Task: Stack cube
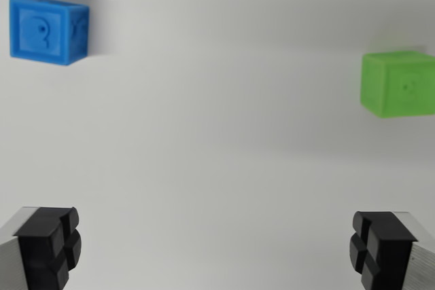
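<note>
A blue cube (49, 30) with embossed marks rests on the white surface at the wrist view's upper left. A green cube (399, 84) sits at the wrist view's right edge, partly cut off. My gripper (214, 249) hangs above the surface, open wide, with nothing between its black fingertips (53, 246). Both cubes lie well ahead of the fingers, one toward each side, and neither is touched.
A plain white table surface (217, 134) fills the view between and around the cubes. No other objects show.
</note>
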Motion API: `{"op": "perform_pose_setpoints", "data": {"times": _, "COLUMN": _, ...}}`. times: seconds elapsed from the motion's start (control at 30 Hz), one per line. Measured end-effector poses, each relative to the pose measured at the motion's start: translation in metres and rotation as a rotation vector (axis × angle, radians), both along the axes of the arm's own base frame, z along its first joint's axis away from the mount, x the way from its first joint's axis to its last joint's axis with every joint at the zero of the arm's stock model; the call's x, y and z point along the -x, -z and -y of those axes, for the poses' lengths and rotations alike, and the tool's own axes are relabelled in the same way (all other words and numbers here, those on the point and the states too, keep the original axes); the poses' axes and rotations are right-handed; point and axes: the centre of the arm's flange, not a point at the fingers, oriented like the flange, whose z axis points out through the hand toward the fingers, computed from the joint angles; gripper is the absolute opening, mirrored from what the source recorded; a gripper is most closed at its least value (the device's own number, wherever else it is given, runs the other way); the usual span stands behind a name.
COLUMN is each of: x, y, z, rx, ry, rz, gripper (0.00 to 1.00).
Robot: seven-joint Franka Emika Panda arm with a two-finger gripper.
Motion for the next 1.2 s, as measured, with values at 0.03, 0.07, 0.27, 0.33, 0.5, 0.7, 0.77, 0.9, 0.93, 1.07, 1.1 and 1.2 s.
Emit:
{"op": "perform_pose_setpoints", "data": {"times": 0.03, "x": 0.0, "y": 0.001, "z": -0.001, "rx": 0.0, "ry": 0.0, "rz": 0.001, "gripper": 1.0}}
{"op": "perform_pose_setpoints", "data": {"times": 0.07, "x": -0.001, "y": 0.002, "z": -0.002, "rx": 0.0, "ry": 0.001, "rz": 0.001, "gripper": 1.0}}
{"op": "perform_pose_setpoints", "data": {"times": 0.27, "x": -0.002, "y": 0.008, "z": -0.01, "rx": 0.0, "ry": 0.004, "rz": 0.004, "gripper": 1.0}}
{"op": "perform_pose_setpoints", "data": {"times": 0.33, "x": -0.003, "y": 0.01, "z": -0.014, "rx": 0.0, "ry": 0.006, "rz": 0.004, "gripper": 1.0}}
{"op": "perform_pose_setpoints", "data": {"times": 0.5, "x": -0.005, "y": 0.018, "z": -0.022, "rx": 0.0, "ry": 0.01, "rz": 0.006, "gripper": 1.0}}
{"op": "perform_pose_setpoints", "data": {"times": 0.7, "x": -0.007, "y": 0.028, "z": -0.035, "rx": 0.0, "ry": 0.015, "rz": 0.01, "gripper": 1.0}}
{"op": "perform_pose_setpoints", "data": {"times": 0.77, "x": -0.007, "y": 0.032, "z": -0.04, "rx": 0.0, "ry": 0.018, "rz": 0.01, "gripper": 1.0}}
{"op": "perform_pose_setpoints", "data": {"times": 0.9, "x": -0.009, "y": 0.04, "z": -0.049, "rx": 0.0, "ry": 0.023, "rz": 0.013, "gripper": 1.0}}
{"op": "perform_pose_setpoints", "data": {"times": 0.93, "x": -0.009, "y": 0.042, "z": -0.051, "rx": 0.0, "ry": 0.024, "rz": 0.013, "gripper": 1.0}}
{"op": "perform_pose_setpoints", "data": {"times": 1.07, "x": -0.011, "y": 0.052, "z": -0.063, "rx": -0.001, "ry": 0.029, "rz": 0.015, "gripper": 1.0}}
{"op": "perform_pose_setpoints", "data": {"times": 1.1, "x": -0.011, "y": 0.053, "z": -0.065, "rx": -0.001, "ry": 0.03, "rz": 0.016, "gripper": 1.0}}
{"op": "perform_pose_setpoints", "data": {"times": 1.2, "x": -0.013, "y": 0.061, "z": -0.074, "rx": -0.001, "ry": 0.035, "rz": 0.017, "gripper": 1.0}}
